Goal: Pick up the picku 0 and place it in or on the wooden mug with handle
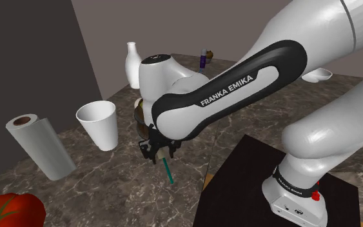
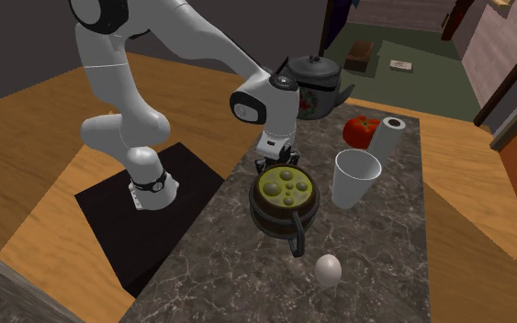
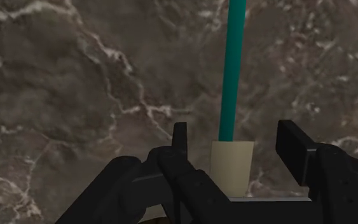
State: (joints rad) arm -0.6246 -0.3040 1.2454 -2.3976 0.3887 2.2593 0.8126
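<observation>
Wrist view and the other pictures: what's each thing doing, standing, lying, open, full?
Teal stick: lying on the counter, not held.
Gripper: open, fingers either side of the stick's cream end, not touching.
Wooden mug: upright, filled with greenish stuff.
White cup: upright, looks empty.
Paper roll: standing on end.
Egg: whole.

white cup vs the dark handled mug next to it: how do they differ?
The white cup is plain white; the mug is dark brown, barrel-banded. The mug has a handle, the cup none. The cup tapers toward its base; the mug is squat and bulging. The mug holds yellow-green filling; the cup looks empty. Both stand upright on the marble counter.
</observation>
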